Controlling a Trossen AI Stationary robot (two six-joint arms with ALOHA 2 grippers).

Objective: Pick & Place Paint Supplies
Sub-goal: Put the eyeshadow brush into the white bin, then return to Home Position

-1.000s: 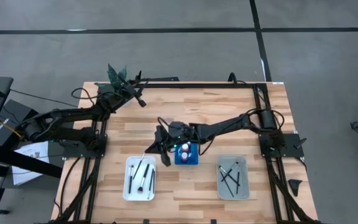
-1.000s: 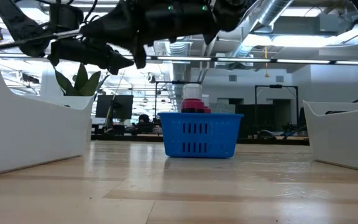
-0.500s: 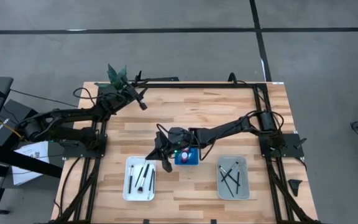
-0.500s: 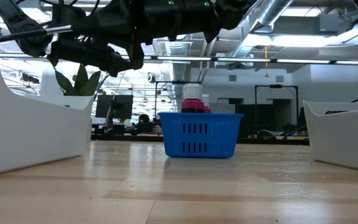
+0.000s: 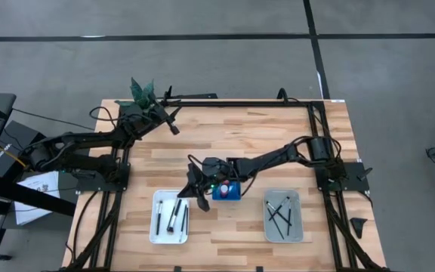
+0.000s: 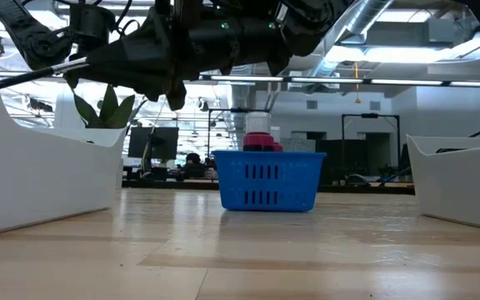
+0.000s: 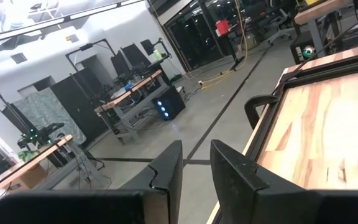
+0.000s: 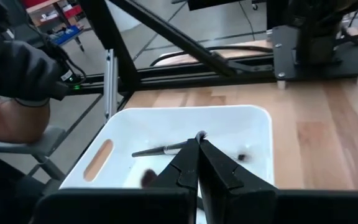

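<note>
right gripper [image 8: 197, 152] hovering over the white tray [image 8: 253, 124], fingers pinched together on a thin brush, brushes [image 5: 171, 217] lying in that tray, red paint bottles [image 5: 227, 182] in the blue rack [image 5: 227, 193] just beside, left gripper [image 5: 174, 126] parked at the far edge, slightly open and empty
</note>
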